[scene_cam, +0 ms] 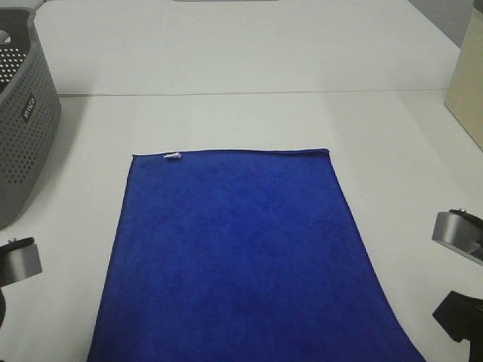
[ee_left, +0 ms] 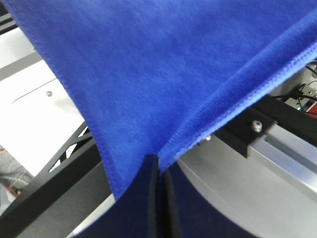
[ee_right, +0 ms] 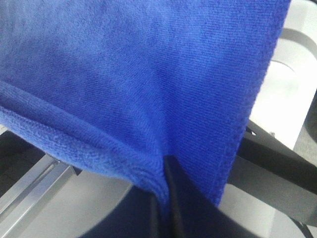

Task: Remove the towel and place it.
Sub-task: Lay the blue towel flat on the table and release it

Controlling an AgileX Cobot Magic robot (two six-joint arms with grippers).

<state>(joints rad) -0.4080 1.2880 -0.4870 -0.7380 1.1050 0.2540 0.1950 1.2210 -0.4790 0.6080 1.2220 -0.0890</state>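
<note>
Ideally, left gripper (ee_left: 158, 171) and right gripper (ee_right: 167, 171), each pinched closed on a near corner of the towel (scene_cam: 234, 256), lower evenly (no sideways tug) so it settles flat

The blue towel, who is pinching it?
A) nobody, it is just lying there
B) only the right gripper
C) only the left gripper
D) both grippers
D: the left gripper and the right gripper are each shut on a bit of the towel, as the two wrist views show.
</note>
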